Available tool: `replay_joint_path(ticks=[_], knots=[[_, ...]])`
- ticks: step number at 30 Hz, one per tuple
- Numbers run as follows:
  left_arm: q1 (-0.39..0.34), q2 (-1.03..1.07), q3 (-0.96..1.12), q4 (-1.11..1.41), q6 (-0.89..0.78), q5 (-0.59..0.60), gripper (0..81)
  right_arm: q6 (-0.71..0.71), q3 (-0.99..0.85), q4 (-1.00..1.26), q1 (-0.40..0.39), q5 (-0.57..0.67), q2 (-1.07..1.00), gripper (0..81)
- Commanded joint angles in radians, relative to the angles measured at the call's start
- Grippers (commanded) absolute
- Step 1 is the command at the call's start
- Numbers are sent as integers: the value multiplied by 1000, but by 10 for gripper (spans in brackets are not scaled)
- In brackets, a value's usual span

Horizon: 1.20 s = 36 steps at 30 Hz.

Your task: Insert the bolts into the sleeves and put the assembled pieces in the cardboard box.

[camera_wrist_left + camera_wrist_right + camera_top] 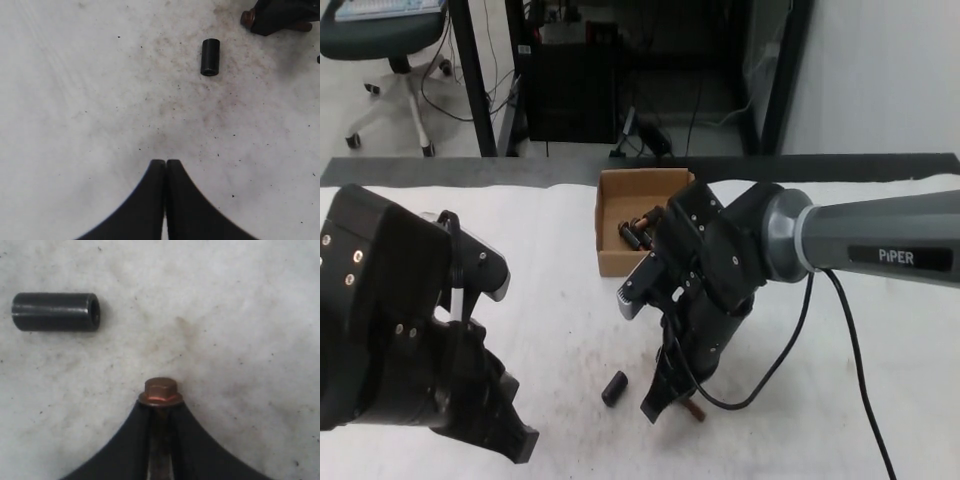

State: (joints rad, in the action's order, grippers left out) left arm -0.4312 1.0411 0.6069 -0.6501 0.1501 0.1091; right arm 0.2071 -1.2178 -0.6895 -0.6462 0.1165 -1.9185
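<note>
1 sleeve [55, 311], 1 bolt [160, 392], 1 cardboard box [620, 262]; assembled pcs [638, 232] inside: can't count.

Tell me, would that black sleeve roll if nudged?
Probably: the sleeve lies on its side on the bench, a plain cylinder, so a sideways push would likely roll it. It looks like thick-walled dark metal, so probably stiff and heavy for its size. Its smooth skin may be slippery.

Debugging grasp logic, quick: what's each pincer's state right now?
Left pincer: closed, holding nothing.
Right pincer: closed on a copper-coloured hex-head metal bolt.
</note>
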Motion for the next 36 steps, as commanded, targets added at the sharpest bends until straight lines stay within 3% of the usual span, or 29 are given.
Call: replay_joint_path(ticks=[1, 6, 13, 23, 36], knots=[[0, -6, 1, 17, 6, 72, 2, -62, -47, -46, 16, 12, 12, 8], [-9, 33, 11, 88, -5, 249, 2, -120, -151, -66, 66, 20, 116, 8], [-60, 289, 234, -26, -13, 241, 13, -120, -256, -91, 168, 24, 296, 8], [-153, 757, 712, -376, 8, 119, 321, -118, -256, -251, 267, 78, 400, 8], [-199, 941, 804, -455, 42, -118, 327, -118, -256, -256, 285, 108, 416, 8]])
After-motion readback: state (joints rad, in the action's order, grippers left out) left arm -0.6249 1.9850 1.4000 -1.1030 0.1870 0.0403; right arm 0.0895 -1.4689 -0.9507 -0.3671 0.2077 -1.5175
